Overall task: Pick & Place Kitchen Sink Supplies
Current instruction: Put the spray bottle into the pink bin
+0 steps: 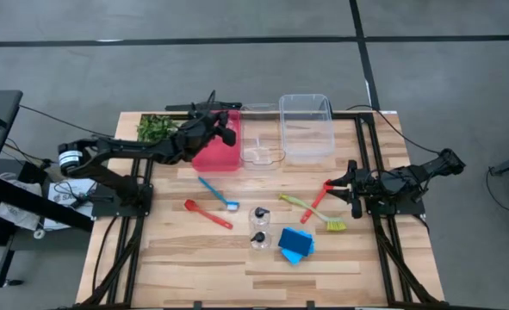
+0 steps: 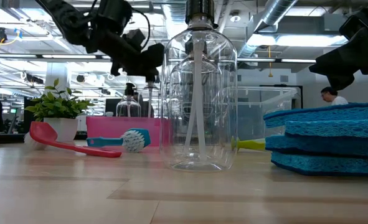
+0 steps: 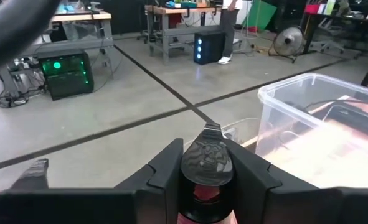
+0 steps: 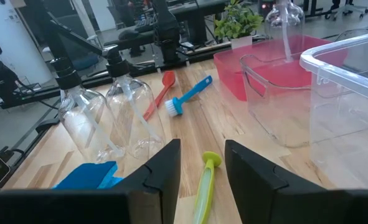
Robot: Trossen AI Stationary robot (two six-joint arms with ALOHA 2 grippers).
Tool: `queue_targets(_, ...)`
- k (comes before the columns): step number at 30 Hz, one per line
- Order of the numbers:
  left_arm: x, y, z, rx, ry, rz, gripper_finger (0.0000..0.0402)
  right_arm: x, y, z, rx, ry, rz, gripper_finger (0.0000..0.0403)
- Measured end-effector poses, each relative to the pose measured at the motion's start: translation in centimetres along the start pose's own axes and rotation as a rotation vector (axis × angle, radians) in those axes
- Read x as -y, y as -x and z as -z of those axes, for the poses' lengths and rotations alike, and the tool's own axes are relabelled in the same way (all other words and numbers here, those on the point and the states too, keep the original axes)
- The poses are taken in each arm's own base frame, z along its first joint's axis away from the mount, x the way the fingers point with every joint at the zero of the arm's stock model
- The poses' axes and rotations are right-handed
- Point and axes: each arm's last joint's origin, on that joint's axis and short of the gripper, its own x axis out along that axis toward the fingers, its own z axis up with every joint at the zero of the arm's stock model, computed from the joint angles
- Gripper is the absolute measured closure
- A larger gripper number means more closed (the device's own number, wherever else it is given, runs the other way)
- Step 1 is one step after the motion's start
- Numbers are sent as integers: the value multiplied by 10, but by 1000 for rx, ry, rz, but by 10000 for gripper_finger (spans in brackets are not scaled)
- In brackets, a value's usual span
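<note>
Left gripper (image 1: pixel 226 129) is over the red bin (image 1: pixel 217 153) at the table's far edge, fingers clamped on the black cap of a clear bottle (image 4: pixel 283 28); the right wrist view shows that bottle upright with its lower part inside the bin.

Risk: grip is on the cap only. If the jaws let go while the bottle is off-centre, it can tip on landing, hit the bin wall, or bounce out toward the leafy plant (image 1: pixel 158 127) at the far-left corner.

Mid-table, near the front edge: red utensil (image 1: pixel 207 213), blue brush (image 1: pixel 219 193), two more clear bottles (image 1: pixel 259 227), blue sponges (image 1: pixel 295 244). All untouched.

Right gripper (image 1: pixel 350 185) hangs by the right edge, fingers narrow with a gap, holding nothing; the yellow-green brush (image 1: pixel 312 212) lies just ahead of it, a red brush (image 1: pixel 316 201) crossing it.

Risk: grabbing either one can drag the other, since they overlap.
</note>
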Motion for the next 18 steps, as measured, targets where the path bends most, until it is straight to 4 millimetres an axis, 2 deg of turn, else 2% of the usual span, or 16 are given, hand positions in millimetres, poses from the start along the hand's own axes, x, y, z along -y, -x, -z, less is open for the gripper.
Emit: queue_targets(18, -6, -8, 4, -12, -3, -19, 286, 0, 0, 0, 0, 0, 0, 284)
